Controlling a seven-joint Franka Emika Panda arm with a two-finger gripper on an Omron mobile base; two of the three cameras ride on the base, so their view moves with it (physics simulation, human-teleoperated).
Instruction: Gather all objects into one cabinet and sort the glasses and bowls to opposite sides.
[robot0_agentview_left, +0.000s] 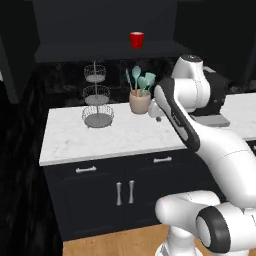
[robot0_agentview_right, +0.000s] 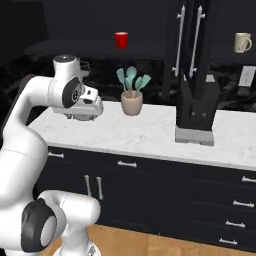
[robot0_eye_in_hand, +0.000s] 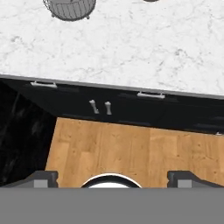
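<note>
Closest is the wood floor (robot0_eye_in_hand: 131, 153), light brown, running up to the dark lower cupboards (robot0_agentview_left: 125, 192) with their short silver handles. The gripper (robot0_eye_in_hand: 111, 177) hangs over this floor and looks straight down. Its two dark fingertips (robot0_eye_in_hand: 41, 178) stand far apart, one at each side, with nothing between them.

Above the cupboards is the white stone counter (robot0_agentview_left: 130, 137). Its front edge is straight and long. A big bare patch of counter lies in front of the wire stand (robot0_agentview_left: 96, 97), which has three round baskets, one over the other. Just beside it, to the right, is a tan pot (robot0_agentview_right: 132, 104) with green-blue spoons sticking up. Farther right in the right base view, a dark block on a grey foot (robot0_agentview_right: 196, 112) stands on the counter.

Behind the counter the wall is dark and speckled. Higher up is the black wall cabinet (robot0_agentview_right: 190, 45) with long silver bar handles. One red cup (robot0_agentview_left: 137, 40) sits upright in the open dark shelf space above the pot. A cream mug (robot0_agentview_right: 242, 42) sits high up at the far right, well apart from the red cup.
</note>
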